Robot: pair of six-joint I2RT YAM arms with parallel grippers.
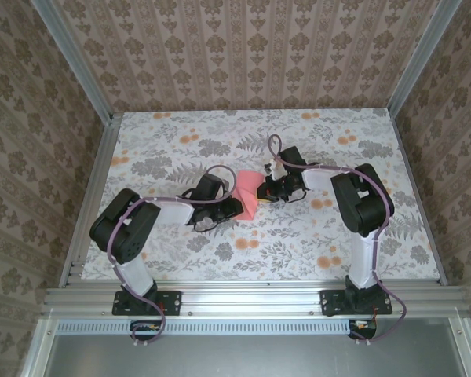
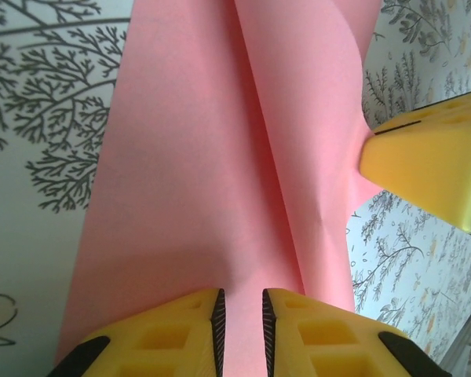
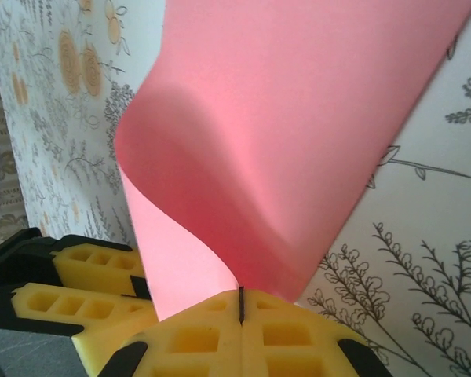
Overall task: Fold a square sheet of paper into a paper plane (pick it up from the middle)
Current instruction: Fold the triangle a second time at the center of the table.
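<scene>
Nearest the camera in the top view, two arm bases sit bolted to a metal rail [image 1: 243, 298] at the near edge of the surface [image 1: 298, 247], which carries a grey leaf and orange flower print. From the bases, the left arm [image 1: 129, 228] and the right arm [image 1: 361, 204] both bend inward toward the middle.

At the middle of the surface, the pink sheet of paper [image 1: 249, 194] lies between the two end effectors, with the left one at its near-left edge and the right one at its right edge.

Seen from the left wrist, the left end effector [image 2: 242, 306] has its yellow fingers set narrow, with a thin gap between the tips. The paper runs under that gap, and a lengthwise crease leads up from it. Whether the fingers touch the paper cannot be told. At the right of that view, a yellow finger [image 2: 424, 161] of the other arm meets the edge of the sheet.

Seen from the right wrist, the right end effector [image 3: 241, 305] has its fingers pressed together on the edge of the paper. From there the sheet rises and curls over in a soft bend, lifted off the surface on that side.

Farther back, the surface runs on to patterned brown walls [image 1: 243, 55] framed by metal posts.
</scene>
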